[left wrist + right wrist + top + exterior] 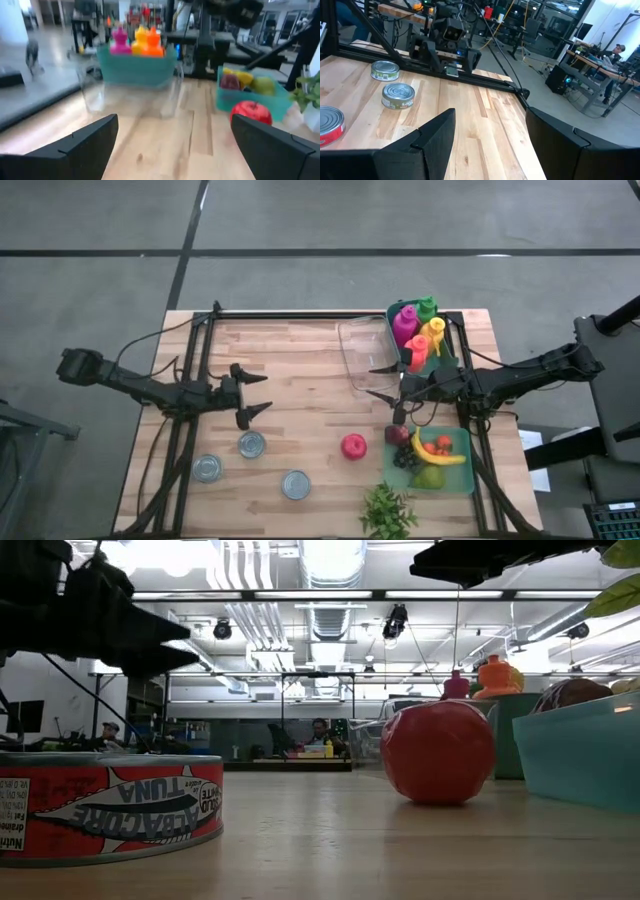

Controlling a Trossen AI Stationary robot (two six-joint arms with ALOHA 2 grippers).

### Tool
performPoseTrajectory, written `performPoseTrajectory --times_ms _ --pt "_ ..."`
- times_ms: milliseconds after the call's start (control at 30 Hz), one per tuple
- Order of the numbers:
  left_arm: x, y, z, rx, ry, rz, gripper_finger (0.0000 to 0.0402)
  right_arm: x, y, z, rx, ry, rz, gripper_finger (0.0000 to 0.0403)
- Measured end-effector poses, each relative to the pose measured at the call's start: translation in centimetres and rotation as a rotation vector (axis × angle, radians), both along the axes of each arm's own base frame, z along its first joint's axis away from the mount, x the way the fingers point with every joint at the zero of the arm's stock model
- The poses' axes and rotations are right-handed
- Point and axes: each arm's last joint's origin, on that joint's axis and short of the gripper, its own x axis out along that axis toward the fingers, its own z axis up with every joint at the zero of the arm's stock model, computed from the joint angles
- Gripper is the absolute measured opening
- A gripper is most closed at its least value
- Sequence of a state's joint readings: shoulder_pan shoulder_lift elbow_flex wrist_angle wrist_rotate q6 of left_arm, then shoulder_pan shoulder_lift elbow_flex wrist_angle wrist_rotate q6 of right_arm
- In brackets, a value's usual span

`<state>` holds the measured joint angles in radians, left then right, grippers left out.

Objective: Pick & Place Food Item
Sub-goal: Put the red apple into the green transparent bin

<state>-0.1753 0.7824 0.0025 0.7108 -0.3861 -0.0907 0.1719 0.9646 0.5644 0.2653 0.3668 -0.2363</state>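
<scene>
Both my pincers, left pincer (262,394) and right pincer (378,380), gape empty, with the round red plastic apple (353,446) unpicked on the wooden worktop (300,360) below my right pincer.

The red-labelled can (108,808) nearest the low camera carries the one label that reads clearly. Large white letters spell "TUNA" on its side, and beneath them, in outlined letters, "ALBACORE". A white panel at the can's left edge holds small print beginning "Nutri", the rest too small to make out. Nothing else on the surface (400,850) bears legible text.
</scene>
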Motion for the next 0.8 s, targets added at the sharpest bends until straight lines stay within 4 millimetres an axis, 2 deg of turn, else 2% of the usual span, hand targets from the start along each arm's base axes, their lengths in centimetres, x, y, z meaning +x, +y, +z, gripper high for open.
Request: performPoseTrajectory --times_ms 167,267,367,800 --pt "-0.5 0.1 1.2 0.091 -0.076 -0.002 0.0391 0.0 0.0 0.0 0.000 0.000 0.000 0.0239" --pt "-0.9 0.0 1.4 0.126 -0.077 -0.060 0.0391 0.0 0.0 0.0 0.000 0.000 0.000 0.0239" --pt "-1.2 -0.1 1.1 0.123 -0.044 -0.115 0.0391 0.0 0.0 0.0 0.000 0.000 0.000 0.0239" --pt "-2.8 0.1 1.5 0.125 -0.056 -0.136 0.0390 0.0 0.0 0.0 0.000 0.000 0.000 0.0239"
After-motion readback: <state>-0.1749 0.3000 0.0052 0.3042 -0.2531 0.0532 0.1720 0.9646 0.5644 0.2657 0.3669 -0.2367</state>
